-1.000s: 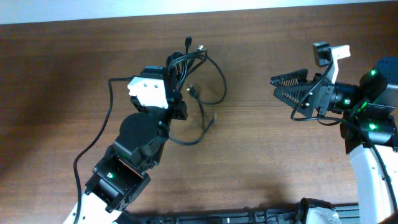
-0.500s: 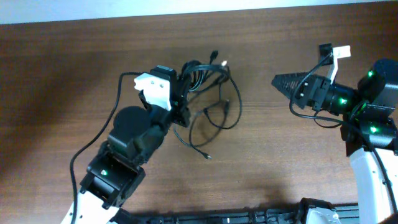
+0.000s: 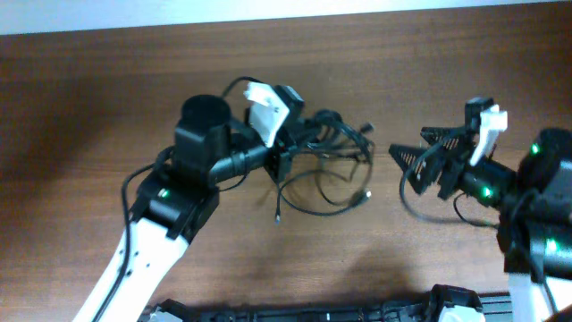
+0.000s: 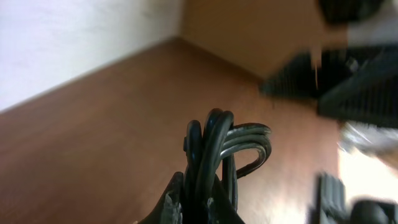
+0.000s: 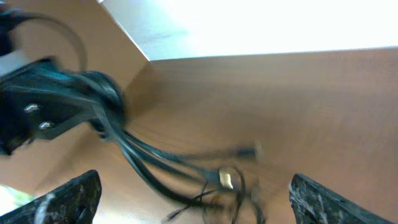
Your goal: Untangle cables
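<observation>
While the cables (image 3: 332, 159) hang bunched near the middle of the bench (image 3: 107, 89), loose ends trailing toward six o'clock, the left pincer (image 3: 288, 150) at their nine o'clock is clamped on the thick of the bundle. The right pincer (image 3: 407, 145), at three o'clock, is spread wide and holds nothing. It should probably take the bundle over from the left pincer gently, so the knot does not tighten.
</observation>
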Robot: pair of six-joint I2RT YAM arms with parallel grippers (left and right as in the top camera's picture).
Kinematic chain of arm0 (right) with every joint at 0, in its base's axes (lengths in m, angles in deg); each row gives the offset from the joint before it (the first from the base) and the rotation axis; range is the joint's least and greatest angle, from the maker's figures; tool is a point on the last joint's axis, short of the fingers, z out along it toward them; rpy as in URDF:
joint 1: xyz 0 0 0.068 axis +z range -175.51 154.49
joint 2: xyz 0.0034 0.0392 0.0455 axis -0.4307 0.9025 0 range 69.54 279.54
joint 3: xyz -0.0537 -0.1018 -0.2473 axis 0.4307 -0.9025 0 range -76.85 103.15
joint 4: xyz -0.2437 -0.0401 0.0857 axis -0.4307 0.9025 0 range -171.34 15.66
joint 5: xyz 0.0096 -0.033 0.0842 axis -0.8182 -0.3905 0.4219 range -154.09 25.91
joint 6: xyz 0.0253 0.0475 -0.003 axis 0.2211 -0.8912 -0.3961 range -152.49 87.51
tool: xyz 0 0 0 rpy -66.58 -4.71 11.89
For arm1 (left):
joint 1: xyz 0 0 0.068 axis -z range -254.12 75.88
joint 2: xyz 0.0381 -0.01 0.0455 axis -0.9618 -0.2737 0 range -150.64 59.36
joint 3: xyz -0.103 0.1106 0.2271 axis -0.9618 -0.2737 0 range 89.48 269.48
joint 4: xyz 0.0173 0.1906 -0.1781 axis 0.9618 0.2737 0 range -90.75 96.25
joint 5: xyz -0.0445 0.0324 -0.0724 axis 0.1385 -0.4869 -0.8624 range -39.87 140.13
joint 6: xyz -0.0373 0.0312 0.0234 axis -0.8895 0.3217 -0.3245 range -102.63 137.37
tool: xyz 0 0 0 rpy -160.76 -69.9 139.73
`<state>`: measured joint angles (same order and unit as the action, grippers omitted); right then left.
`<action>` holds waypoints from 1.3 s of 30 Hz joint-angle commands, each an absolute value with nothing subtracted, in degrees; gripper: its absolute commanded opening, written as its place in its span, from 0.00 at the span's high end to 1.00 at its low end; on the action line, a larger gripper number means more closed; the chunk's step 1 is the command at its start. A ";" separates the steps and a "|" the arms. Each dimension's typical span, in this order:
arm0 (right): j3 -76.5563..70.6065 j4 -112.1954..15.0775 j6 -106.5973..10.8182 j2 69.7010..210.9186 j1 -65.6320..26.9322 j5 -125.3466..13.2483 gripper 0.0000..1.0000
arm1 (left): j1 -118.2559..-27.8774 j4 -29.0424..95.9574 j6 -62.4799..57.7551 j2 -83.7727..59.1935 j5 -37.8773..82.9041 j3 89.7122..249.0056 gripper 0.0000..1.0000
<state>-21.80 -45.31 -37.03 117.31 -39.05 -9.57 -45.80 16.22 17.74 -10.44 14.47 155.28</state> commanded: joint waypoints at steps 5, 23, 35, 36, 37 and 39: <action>-21.52 -45.07 -18.47 108.04 -39.40 -4.83 0.00 | -42.15 15.83 32.12 -13.98 -2.64 156.68 1.00; -21.56 -43.37 -13.38 107.95 -39.40 13.73 0.29 | -36.71 10.80 36.34 -13.98 -4.76 156.68 1.00; -21.56 -43.37 -13.18 107.95 -39.40 13.73 0.34 | -35.27 5.47 36.34 -13.98 -9.05 156.68 1.00; -21.54 -43.37 -13.20 107.95 -39.40 13.73 0.35 | -34.81 5.08 36.36 -13.98 -8.98 156.68 1.00; -21.56 -43.37 -13.18 107.95 -39.40 13.73 0.39 | -34.39 4.70 36.36 -13.98 -8.79 156.68 1.00; -21.54 -43.37 -13.20 107.95 -39.40 13.73 0.59 | -33.80 4.73 36.34 -14.03 -6.88 156.68 1.00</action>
